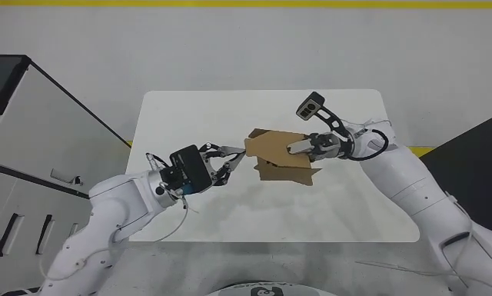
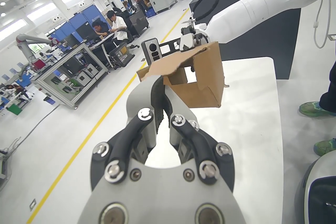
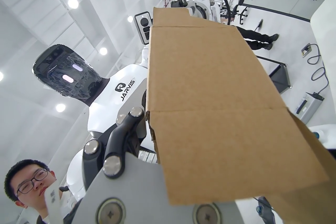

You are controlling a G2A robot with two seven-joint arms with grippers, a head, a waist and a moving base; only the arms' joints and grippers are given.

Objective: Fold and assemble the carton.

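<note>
Carton [image 1: 280,159]: half-erected, over mid-surface [image 1: 346,211], held by the right gripper alone. Left gripper [image 2: 157,83]: jaws shut, tips against the edge of an end flap. Right gripper [image 1: 296,148]: at the opposite top panel; jaws clamped shut on it. Risk: a push from the left could bend the flap or collapse the walls.

left arm, yours: stretched forward and raised, left gripper [image 1: 238,154] shut, tips against a corner flap of the carton [image 1: 278,159]. right arm, yours: elbow bent inward, right gripper [image 1: 295,148] clamped across its top panel.
</note>
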